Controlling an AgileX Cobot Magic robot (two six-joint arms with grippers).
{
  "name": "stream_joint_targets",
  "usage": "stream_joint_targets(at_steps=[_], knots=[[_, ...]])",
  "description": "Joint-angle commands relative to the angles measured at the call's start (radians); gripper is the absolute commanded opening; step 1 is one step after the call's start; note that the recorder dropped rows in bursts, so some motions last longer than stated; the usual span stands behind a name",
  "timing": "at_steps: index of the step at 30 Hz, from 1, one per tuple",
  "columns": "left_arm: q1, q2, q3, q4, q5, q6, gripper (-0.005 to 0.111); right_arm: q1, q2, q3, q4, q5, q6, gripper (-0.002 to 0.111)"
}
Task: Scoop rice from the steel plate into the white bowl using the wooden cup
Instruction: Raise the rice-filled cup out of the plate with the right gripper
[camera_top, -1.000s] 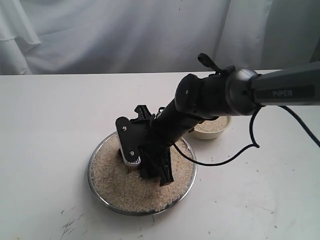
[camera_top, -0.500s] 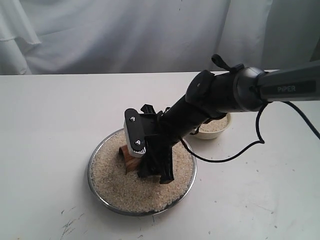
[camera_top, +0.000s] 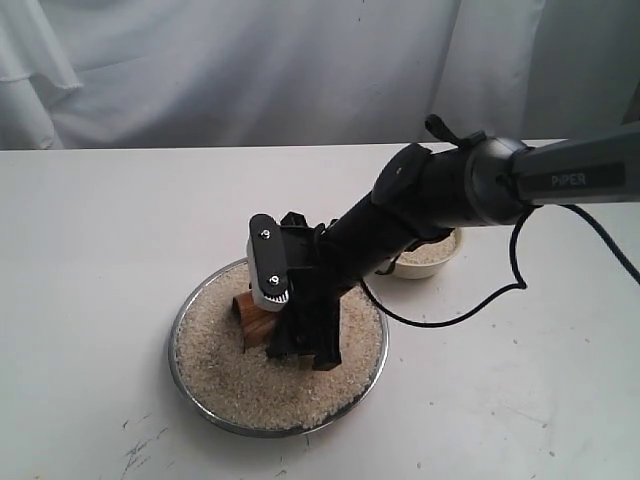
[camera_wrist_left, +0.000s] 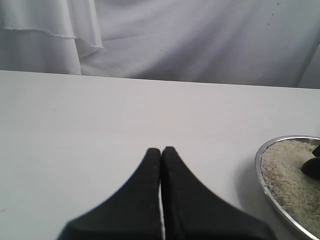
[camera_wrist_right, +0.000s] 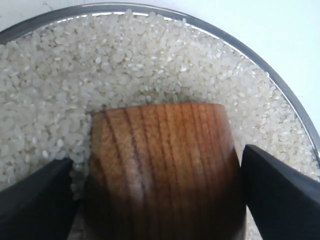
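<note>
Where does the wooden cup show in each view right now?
Exterior view: wooden cup left of centre, inside the steel plate.
Left wrist view: not in it.
Right wrist view: wooden cup fills the middle, between the jaws.
Shared landmark: the steel plate's shiny rim, in all three.

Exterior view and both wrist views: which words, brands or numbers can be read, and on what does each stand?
"PiPER": pale letters on the dark link of the right arm.
Nothing else: the steel plate, white bowl and wooden cup carry no readable text in any view.
</note>
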Motion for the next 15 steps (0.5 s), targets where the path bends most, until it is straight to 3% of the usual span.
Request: stream_joint_targets(at_steps=[1, 5, 15], knots=[[-0.002, -0.005, 0.005, -0.001, -0.006, -0.003, 0.000, -0.027, 0.012, 0.006, 0.014, 0.077, -0.005, 0.000], [-0.002, -0.005, 0.005, -0.001, -0.006, -0.003, 0.000, -0.086, 0.008, 0.006, 0.170, 0.175, -0.072, 0.000], [-0.002, -0.005, 0.005, -0.001, -0.006, -0.003, 0.000, -0.117, 0.008, 0.006, 0.241, 0.261, -0.102, 0.000]])
